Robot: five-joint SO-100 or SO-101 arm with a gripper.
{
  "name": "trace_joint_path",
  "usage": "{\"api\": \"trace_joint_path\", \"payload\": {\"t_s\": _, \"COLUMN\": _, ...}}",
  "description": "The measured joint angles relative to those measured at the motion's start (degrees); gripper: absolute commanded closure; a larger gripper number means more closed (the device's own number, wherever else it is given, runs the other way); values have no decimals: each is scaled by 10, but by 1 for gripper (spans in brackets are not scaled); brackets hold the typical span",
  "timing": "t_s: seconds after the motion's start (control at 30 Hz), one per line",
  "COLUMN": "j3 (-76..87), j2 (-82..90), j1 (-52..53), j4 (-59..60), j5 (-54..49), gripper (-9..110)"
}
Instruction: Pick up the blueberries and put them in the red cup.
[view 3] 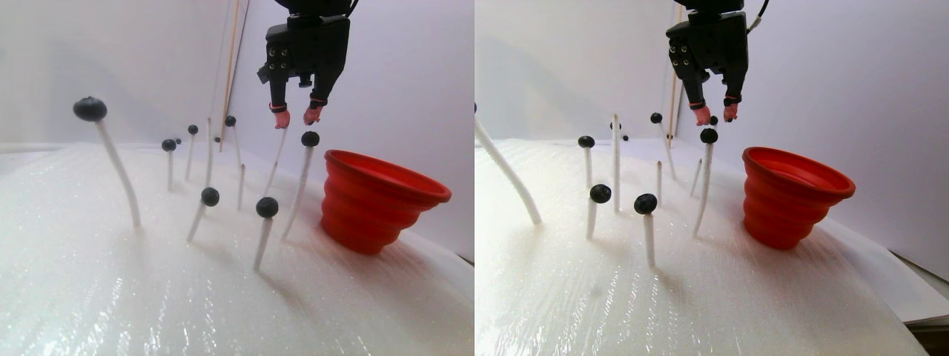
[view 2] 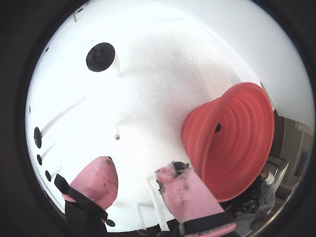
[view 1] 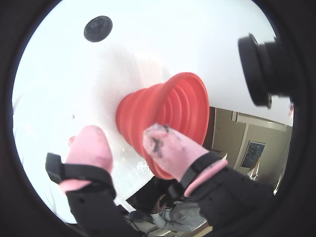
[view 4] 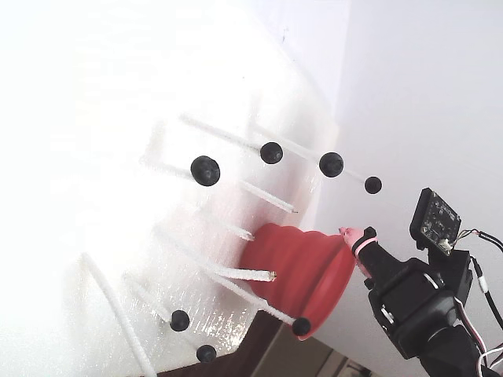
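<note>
The white foam-covered counter carries every item. The red cup stands upright at its right side in the stereo pair view. One wrist view looks into the cup and shows a berry already inside.

The thin white rods stand planted in the foam. Several blueberries sit on rod tips: at least seven are visible in the stereo pair view. Some rods are bare at the tip. My judgement: the bulk of the picking is left to do.

My pincer hangs high above the counter, just beside the cup's rim side. Its pink fingertips are parted by a moderate gap. Both wrist views show that gap empty: nothing is held and nothing is touched. One fingertip carries dark smears. The nearest berry sits just below the tips, on the tall rod beside the cup.
</note>
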Motion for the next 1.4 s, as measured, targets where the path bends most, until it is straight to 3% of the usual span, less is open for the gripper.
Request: {"api": "trace_joint_path", "payload": {"t_s": 1.4, "j3": -126, "j2": -93, "j1": -30, "j4": -38, "j5": -81, "gripper": 85}}
